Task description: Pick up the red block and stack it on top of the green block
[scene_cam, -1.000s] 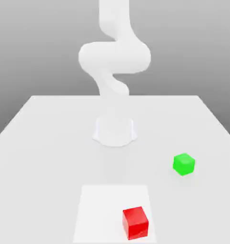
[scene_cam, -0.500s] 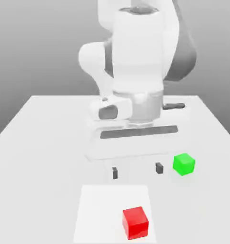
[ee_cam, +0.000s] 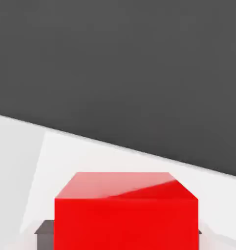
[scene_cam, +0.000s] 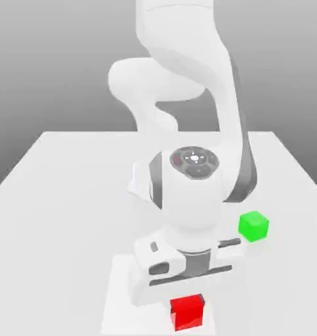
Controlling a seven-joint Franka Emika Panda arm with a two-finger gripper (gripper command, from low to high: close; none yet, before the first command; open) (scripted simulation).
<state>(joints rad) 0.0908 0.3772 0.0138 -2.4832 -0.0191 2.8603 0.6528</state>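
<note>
Your hand (scene_cam: 187,303) sits low over the near edge of the desk (scene_cam: 62,190), directly on top of the red block (scene_cam: 188,312). In the exterior view the white body of the hand covers the upper part of that block, so you see just its lower front face poking out underneath. In the hand view the red block (ee_cam: 125,215) stands close in front of the camera, with a dark fingertip (ee_cam: 44,229) just beside it at one lower corner and a sliver of another at the opposite corner. The hand is closed on the red block, one finger on each side.

The red block rests on a paler square patch (scene_cam: 121,289) of the desk surface, and the hand hangs above that same patch.

The green block (scene_cam: 253,226) lies on the desk off to the exterior view's right of the hand and a little farther back, near it but apart. The bent arm (scene_cam: 187,98) rises behind the hand. Nothing lies on the desk between the hand and the green block.
</note>
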